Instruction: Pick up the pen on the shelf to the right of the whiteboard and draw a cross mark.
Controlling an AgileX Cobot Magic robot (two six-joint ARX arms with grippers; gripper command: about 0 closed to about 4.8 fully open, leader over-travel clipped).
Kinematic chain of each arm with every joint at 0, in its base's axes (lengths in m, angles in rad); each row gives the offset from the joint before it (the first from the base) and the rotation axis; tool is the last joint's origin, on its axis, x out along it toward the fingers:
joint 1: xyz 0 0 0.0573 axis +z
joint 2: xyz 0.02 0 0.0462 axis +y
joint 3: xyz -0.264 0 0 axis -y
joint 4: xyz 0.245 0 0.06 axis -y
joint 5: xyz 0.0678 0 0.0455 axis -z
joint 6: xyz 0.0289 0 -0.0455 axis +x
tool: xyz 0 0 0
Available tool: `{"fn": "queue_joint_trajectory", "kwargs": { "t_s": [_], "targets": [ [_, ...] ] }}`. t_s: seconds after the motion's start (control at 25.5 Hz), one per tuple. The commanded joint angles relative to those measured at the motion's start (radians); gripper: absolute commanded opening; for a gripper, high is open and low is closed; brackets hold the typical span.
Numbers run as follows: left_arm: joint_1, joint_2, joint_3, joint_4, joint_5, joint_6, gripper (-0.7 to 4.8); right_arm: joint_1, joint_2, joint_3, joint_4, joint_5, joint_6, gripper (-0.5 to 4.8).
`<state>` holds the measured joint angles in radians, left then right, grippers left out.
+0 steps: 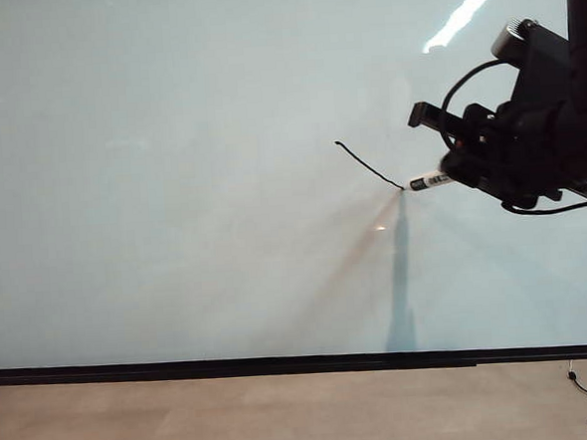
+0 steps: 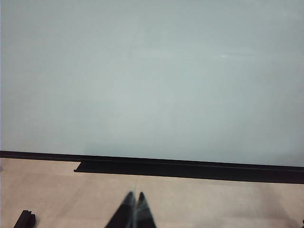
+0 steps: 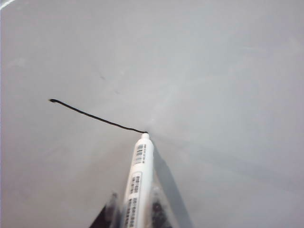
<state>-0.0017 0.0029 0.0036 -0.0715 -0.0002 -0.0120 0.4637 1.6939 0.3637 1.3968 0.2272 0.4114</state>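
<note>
The whiteboard (image 1: 172,188) carries one slanting stroke (image 1: 368,166) of the cross mark. The right hand (image 1: 460,165), clamped on the pen (image 1: 431,181), seemingly has its tip touching the stroke's lower end. Next: lift off and draw the crossing stroke. The left hand (image 2: 134,209) hangs idle near the floor, fingers together.

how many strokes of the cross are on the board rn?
1. A single black stroke runs diagonally across the whiteboard, right of center, ending at the tip of the pen held by the right end effector. No second stroke shows in any view.
</note>
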Motion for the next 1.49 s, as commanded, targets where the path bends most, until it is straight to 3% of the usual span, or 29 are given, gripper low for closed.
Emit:
{"fn": "queue_joint_trajectory", "kwargs": {
  "t_s": [0.04, 0.24, 0.39, 0.59, 0.79, 1.1, 1.49],
  "targets": [
    [0.000, 0.000, 0.003, 0.005, 0.003, 0.004, -0.05, -0.001, -0.004, -0.007, 0.014, 0.018, 0.007, -0.05],
    [0.000, 0.000, 0.003, 0.005, 0.003, 0.004, -0.04, 0.012, -0.021, -0.013, 0.018, -0.050, -0.008, -0.05],
    [0.000, 0.000, 0.003, 0.005, 0.003, 0.004, -0.04, 0.073, -0.076, -0.013, 0.008, -0.092, -0.169, -0.05],
    [0.000, 0.000, 0.003, 0.005, 0.003, 0.004, -0.04, 0.073, -0.105, 0.021, -0.135, -0.181, -0.282, -0.05],
    [0.000, 0.000, 0.003, 0.005, 0.004, 0.004, -0.04, 0.074, -0.127, 0.084, -0.294, -0.203, -0.442, -0.05],
    [0.000, 0.000, 0.003, 0.005, 0.003, 0.004, -0.04, 0.074, -0.132, 0.175, -0.444, -0.179, -0.631, -0.05],
    [0.000, 0.000, 0.003, 0.005, 0.003, 0.004, -0.04, 0.069, -0.162, 0.188, -0.479, -0.102, -0.708, -0.05]
  ]
}}
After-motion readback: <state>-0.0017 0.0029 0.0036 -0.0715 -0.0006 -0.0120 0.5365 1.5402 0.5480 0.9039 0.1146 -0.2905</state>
